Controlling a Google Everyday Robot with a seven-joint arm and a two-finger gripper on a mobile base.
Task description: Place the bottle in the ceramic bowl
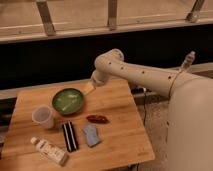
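The bottle, cream-white with a white cap and a printed label, lies on its side near the front left corner of the wooden table. The green ceramic bowl sits at the back left of the table; a pale streak shows inside it and I cannot tell what it is. My gripper hangs at the end of the white arm, just beside the bowl's right rim and far from the bottle.
A translucent plastic cup stands in front of the bowl to the left. A black striped packet, a blue-grey item and a red-brown item lie mid-table. A dark wall and a railing run behind.
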